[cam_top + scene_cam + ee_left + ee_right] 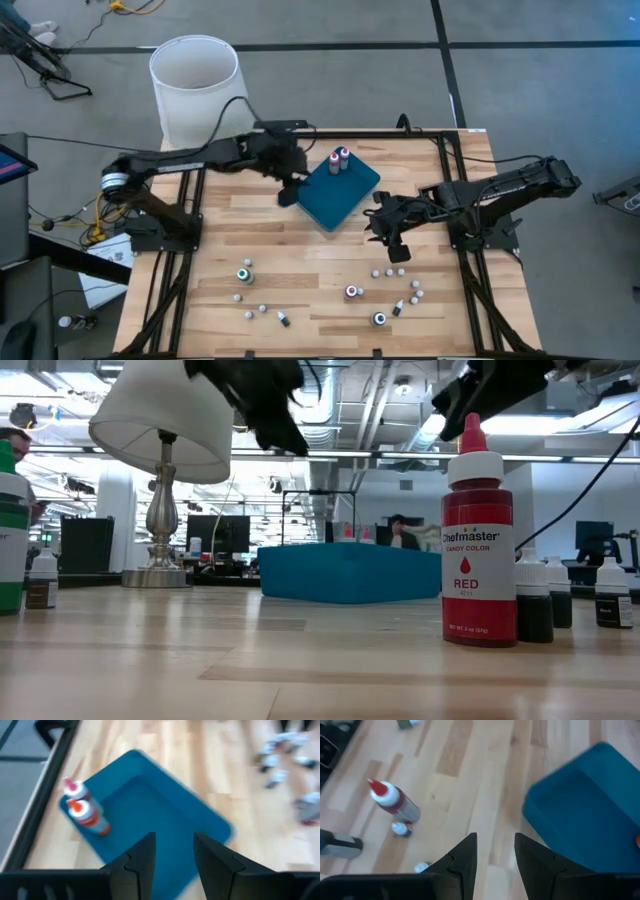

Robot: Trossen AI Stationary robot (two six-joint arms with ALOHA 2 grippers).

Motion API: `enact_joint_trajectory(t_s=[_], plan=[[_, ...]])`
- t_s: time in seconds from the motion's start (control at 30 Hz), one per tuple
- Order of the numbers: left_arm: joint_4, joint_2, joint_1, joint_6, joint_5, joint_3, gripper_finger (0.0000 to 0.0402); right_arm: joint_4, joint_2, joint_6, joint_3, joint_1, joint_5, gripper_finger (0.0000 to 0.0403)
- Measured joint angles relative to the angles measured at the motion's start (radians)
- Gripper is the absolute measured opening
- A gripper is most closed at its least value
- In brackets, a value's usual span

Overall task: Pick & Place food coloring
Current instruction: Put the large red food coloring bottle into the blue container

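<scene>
Two red-topped food coloring bottles point(339, 158) stand in the far corner of the teal tray point(345, 195); the left wrist view shows them too point(82, 812). Several more bottles are scattered over the table's near half, among them a green-topped one point(245, 273) and a red one point(352, 292). My left gripper point(288, 195) hangs open above the tray's left edge, its fingers point(142, 862) with nothing between them. My right gripper point(397, 250) hovers open over bare table just right of the tray point(590, 820), with a red bottle point(395, 802) farther off.
A white-shaded lamp point(195, 85) stands at the table's far left corner. A black frame point(440, 140) runs along the table's edges. In the low view a tall red bottle point(478, 540) and small dark bottles point(535, 600) stand close in front.
</scene>
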State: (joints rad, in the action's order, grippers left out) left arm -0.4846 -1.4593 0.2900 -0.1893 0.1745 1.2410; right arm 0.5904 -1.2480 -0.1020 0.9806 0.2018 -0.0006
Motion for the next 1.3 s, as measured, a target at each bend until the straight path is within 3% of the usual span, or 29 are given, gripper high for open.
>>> enact_joint_trajectory(t_s=[0.23, 0.57, 0.77, 1.03, 1.3], plan=[[-0.026, 0.184, -0.181, 0.075, -0.100, -0.108, 0.0126, -0.065, 0.000, 0.023, 0.000, 0.045, -0.067, 0.0121], [0.043, 0.378, -0.459, 0.227, -0.374, -0.288, 0.0126, -0.202, -0.067, 0.055, 0.001, 0.139, -0.106, 0.0121], [0.082, 0.414, -0.587, 0.282, -0.525, -0.340, 0.0126, -0.249, -0.179, 0.077, 0.000, 0.185, -0.123, 0.0121], [0.095, 0.410, -0.679, 0.351, -0.612, -0.346, 0.0126, -0.334, -0.289, 0.103, 0.001, 0.218, -0.159, 0.0121], [0.095, 0.410, -0.717, 0.383, -0.684, -0.346, 0.0126, -0.347, -0.312, 0.104, 0.000, 0.217, -0.163, 0.0121]])
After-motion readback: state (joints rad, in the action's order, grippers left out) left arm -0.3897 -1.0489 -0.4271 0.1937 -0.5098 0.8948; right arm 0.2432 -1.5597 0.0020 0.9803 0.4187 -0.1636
